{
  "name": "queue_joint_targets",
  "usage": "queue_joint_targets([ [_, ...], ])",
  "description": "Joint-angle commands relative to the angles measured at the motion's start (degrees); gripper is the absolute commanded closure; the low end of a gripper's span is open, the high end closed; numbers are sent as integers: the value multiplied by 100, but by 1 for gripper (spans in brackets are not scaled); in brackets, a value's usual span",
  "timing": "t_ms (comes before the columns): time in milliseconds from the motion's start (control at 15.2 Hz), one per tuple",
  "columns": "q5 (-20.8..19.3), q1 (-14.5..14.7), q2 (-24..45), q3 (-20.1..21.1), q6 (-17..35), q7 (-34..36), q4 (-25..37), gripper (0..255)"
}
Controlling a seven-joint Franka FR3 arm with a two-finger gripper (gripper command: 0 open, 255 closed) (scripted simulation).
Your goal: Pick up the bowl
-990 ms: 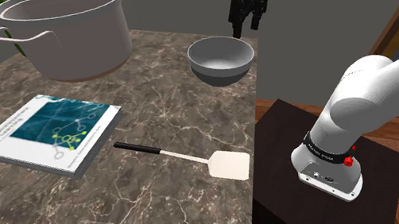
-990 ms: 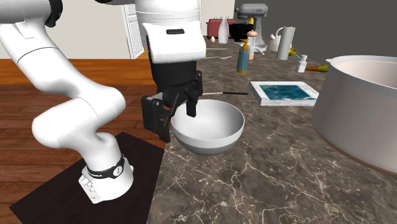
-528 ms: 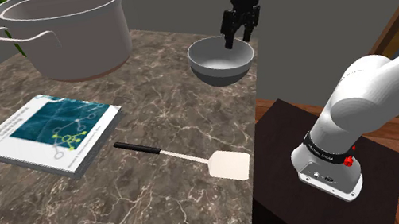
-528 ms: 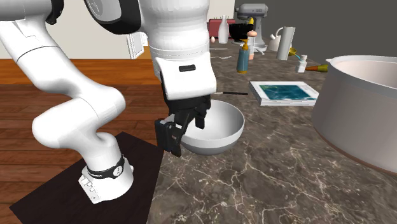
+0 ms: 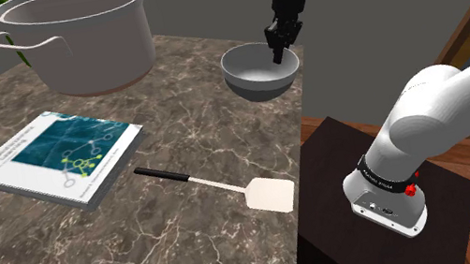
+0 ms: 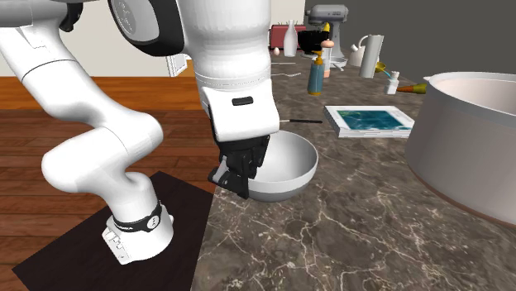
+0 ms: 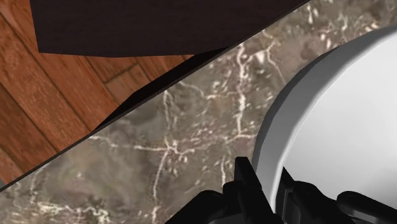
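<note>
A grey bowl (image 5: 251, 74) (image 6: 291, 162) sits on the marble counter near the edge that faces the stand. My black gripper (image 5: 278, 51) (image 6: 238, 177) has come down on the bowl's rim on the side toward that edge. In the wrist view the gripper (image 7: 272, 198) straddles the pale rim of the bowl (image 7: 337, 127), one finger (image 7: 245, 183) outside the wall and the other inside, both pressed against it. The bowl rests level on the counter.
A large white pot (image 5: 78, 35) (image 6: 473, 140) stands beyond the bowl. A blue-covered book (image 5: 57, 156) (image 6: 369, 120) and a spatula (image 5: 224, 185) lie on the counter. Bottles (image 6: 317, 76) and jars stand at the far end. The dark stand (image 5: 379, 229) sits on a wooden floor below the counter edge.
The gripper has dropped from above the bowl onto its rim, and its fingers have gone from apart to pinched on the wall. The bowl has not moved.
</note>
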Motion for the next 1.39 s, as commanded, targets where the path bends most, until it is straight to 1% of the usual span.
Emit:
queue_joint_targets([
  [0, 1, 1, 3, 2, 3, 1, -5, 255],
  [264, 6, 6, 15, 8, 12, 8, -1, 255],
  [1254, -16, 16, 64, -2, -1121, 132, 1188, 255],
  [1320, -17, 16, 65, -2, -1132, 133, 1200, 255],
])
